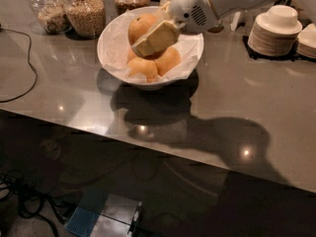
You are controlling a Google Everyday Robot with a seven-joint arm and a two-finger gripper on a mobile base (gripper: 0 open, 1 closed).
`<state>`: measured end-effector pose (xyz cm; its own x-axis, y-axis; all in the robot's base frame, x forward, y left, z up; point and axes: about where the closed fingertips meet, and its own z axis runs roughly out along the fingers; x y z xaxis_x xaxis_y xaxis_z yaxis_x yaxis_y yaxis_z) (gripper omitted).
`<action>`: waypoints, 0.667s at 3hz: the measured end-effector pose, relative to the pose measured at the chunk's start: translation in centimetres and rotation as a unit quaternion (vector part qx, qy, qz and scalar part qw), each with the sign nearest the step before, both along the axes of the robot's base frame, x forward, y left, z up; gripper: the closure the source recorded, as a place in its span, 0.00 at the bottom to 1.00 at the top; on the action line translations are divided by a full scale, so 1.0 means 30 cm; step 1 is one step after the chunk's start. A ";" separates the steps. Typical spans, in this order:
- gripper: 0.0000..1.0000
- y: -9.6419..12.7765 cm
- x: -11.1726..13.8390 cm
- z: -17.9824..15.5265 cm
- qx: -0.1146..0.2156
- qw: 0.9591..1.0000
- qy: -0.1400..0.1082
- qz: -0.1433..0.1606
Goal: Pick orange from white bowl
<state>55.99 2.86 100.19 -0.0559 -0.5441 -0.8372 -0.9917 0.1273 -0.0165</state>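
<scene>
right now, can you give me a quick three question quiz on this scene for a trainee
1. True or false: the robot's cream two-finger claw is above the wide white paper-lined bowl, shut on a round deep-orange orange.
2. Multiple choice: where do the stacked small white dishes sit relative to that bowl? A) towards the picture's right edge B) towards the picture's left edge C) inside the bowl
3. Fill in: the paler oranges below the held fruit rest inside the ____.

Key: 1 true; 2 A; 3 bowl.
</scene>
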 end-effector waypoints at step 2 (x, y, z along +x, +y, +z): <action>1.00 -0.136 -0.327 0.002 0.048 0.999 -0.012 -0.002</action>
